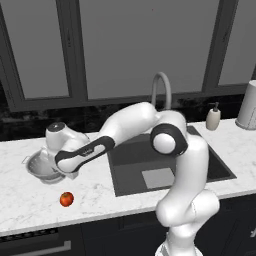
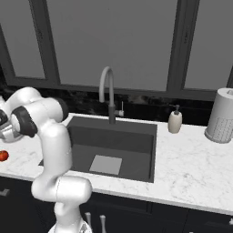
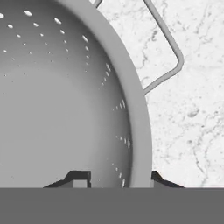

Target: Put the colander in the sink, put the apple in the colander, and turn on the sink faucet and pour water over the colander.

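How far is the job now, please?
Nothing is finished yet. The colander sits on the counter, left of the empty sink. The gripper straddles the colander's rim, one fingertip inside, one outside. Still left: colander into the sink, apple into it, faucet on.

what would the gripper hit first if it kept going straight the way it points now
Most likely the colander: the gripper points down with one fingertip inside the bowl and one outside, so the rim wall between them comes first, though depth is hard to judge.
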### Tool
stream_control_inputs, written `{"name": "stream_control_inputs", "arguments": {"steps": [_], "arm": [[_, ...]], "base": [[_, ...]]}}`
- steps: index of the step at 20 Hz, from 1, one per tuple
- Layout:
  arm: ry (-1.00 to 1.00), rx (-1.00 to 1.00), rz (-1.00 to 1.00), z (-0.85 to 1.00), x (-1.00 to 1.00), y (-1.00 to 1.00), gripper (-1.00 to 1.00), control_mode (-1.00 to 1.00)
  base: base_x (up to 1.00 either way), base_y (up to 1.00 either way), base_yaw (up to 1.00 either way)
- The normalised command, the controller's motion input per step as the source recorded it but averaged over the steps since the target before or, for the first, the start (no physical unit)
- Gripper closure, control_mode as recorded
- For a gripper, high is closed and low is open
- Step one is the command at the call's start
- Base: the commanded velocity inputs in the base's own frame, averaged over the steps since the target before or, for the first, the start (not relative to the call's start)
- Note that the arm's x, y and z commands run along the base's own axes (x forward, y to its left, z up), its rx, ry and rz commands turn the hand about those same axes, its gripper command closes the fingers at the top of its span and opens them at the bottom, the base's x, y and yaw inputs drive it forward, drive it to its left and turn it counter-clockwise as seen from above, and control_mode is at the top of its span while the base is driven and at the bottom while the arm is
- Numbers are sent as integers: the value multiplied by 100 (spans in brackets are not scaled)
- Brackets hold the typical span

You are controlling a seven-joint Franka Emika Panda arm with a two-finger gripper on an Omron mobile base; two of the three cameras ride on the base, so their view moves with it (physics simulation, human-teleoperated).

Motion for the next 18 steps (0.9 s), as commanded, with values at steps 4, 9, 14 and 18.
{"name": "stream_control_inputs", "arguments": {"steps": [4,9,14,18], "arm": [[-7,0,-12,24,-36,-27,100,-100],[-19,0,-17,45,-43,-47,100,-100],[-22,5,-20,42,-42,-70,100,-100],[-33,11,-21,37,-26,-84,100,-100]], "base": [[0,0,0],[0,0,0],[0,0,0],[0,0,0]]}}
